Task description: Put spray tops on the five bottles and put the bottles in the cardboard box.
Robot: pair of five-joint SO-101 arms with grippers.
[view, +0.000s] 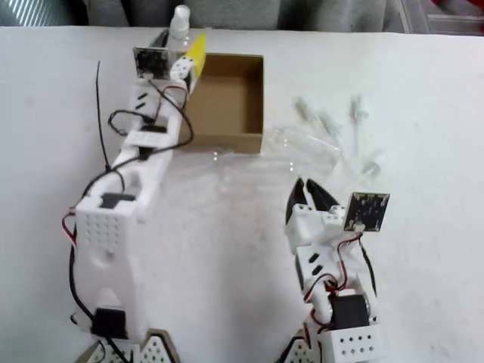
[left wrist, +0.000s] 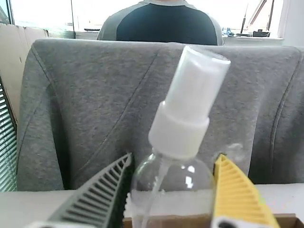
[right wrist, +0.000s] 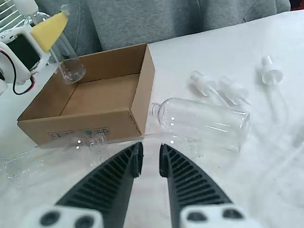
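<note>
Work barely begun: capped bottle (left wrist: 171,183) hangs clamped between left fingers (left wrist: 102,199) over the empty box (view: 227,141); right fingers (right wrist: 118,175), slightly parted, hold nothing, with an uncapped bottle (right wrist: 204,123) and loose spray tops (right wrist: 209,86) just beyond.

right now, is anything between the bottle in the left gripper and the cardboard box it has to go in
Nothing visible is. The left gripper holds the bottle, spray top on, at a far corner of the cardboard box, whose top is open.
</note>
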